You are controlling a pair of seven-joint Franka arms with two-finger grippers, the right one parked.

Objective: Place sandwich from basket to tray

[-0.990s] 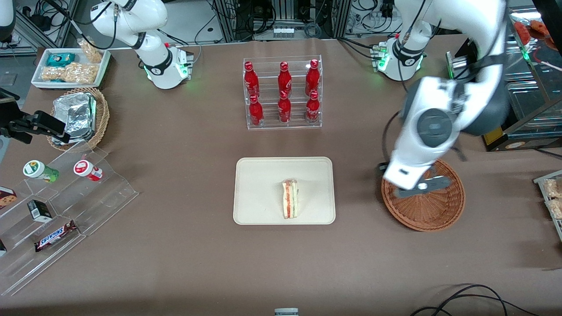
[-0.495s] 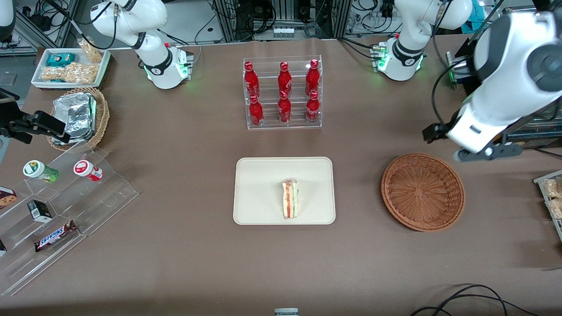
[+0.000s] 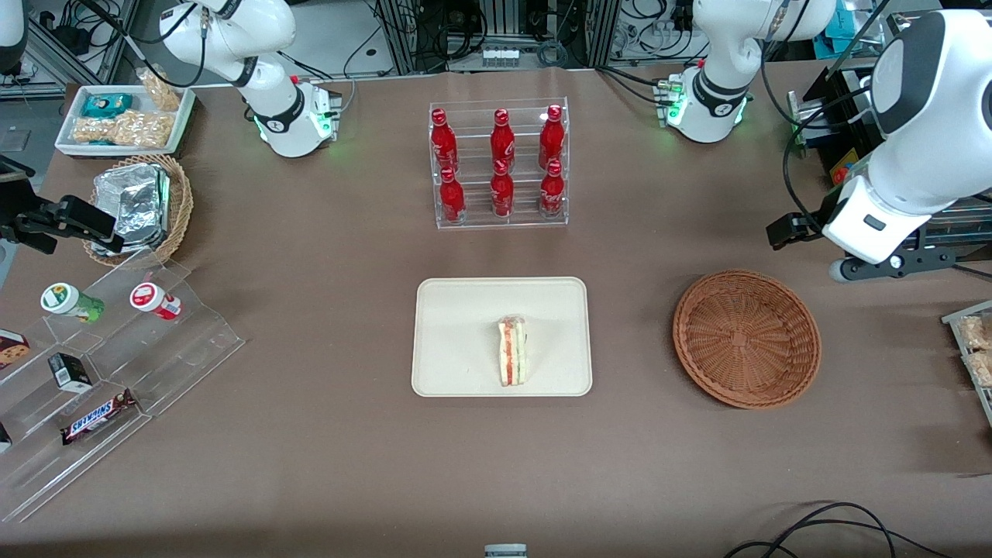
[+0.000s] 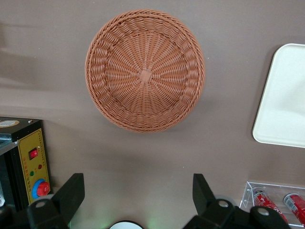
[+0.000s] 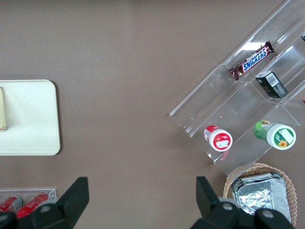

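Observation:
The sandwich lies on the cream tray at the table's middle, its red and green layers showing. The reddish-brown basket sits beside the tray toward the working arm's end and holds nothing. My left gripper hangs high above the table, a little farther from the front camera than the basket and toward the working arm's end. In the left wrist view the gripper is open and empty, with the basket and a corner of the tray in sight below it.
A clear rack of red bottles stands farther from the front camera than the tray. A stepped acrylic stand, a tan basket with foil packets and a white snack tray lie toward the parked arm's end. A yellow control box sits near my gripper.
My gripper has swung from over the basket off toward the working arm's end of the table. The basket is now uncovered and the sandwich has not moved.

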